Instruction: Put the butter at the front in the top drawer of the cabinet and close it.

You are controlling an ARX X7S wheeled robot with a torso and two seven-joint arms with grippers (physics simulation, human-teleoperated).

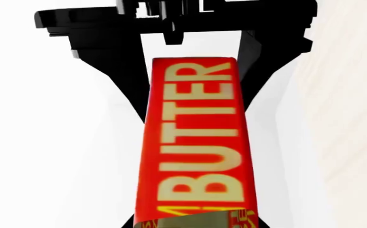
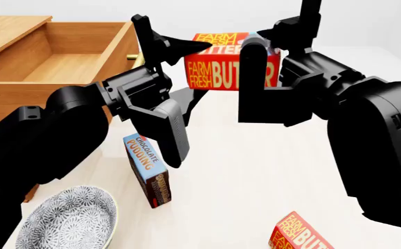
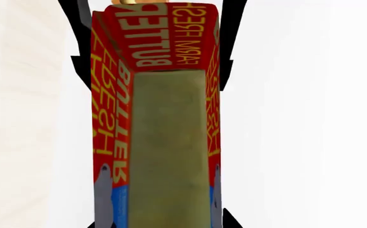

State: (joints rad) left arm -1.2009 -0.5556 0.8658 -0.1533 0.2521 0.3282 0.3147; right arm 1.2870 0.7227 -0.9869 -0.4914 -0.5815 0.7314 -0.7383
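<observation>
Item: butter (image 2: 231, 72), held aloft between both arms, right of the open top drawer (image 2: 69, 65).
Left pincer (image 2: 186, 49) and right pincer (image 2: 256, 54) each closed on it, mid-handover, probably; second butter box (image 2: 301, 233) on near bench (image 2: 256, 166).

From the head we look forward and down over both arms, the cabinet (image 2: 20, 67) at ten o'clock. Each wrist camera peers along its fingers, very close to the butter (image 2: 221, 70), which all three views share; beyond it, perhaps only pale tabletop.
</observation>
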